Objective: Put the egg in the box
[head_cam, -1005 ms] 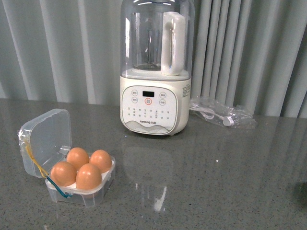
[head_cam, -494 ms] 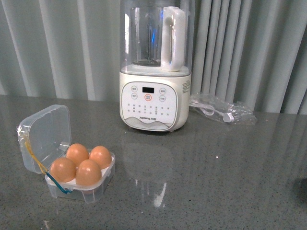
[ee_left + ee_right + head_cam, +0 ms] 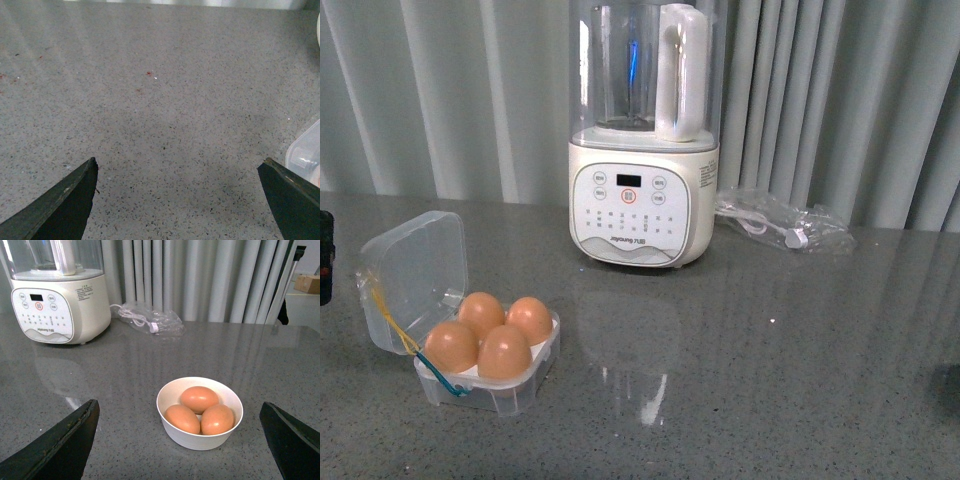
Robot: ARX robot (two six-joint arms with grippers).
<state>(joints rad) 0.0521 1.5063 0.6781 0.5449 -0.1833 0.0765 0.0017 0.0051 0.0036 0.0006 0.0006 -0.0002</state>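
The clear plastic box stands at the front left of the counter with its lid open and tilted back. Every slot holds an orange-brown egg. A yellow and a blue band hang at its left side. A corner of the box shows in the left wrist view. My left gripper is open and empty over bare counter beside the box. My right gripper is open and empty, facing a white bowl that holds three more eggs.
A tall white blender stands at the back middle, also in the right wrist view. A clear bag with a white cable lies to its right. A grey curtain closes the back. A dark part of the left arm shows at the left edge.
The front view has shifted a little, so everything sits slightly higher. A dark part of the left arm has come in at the left edge. Box and eggs are unchanged.
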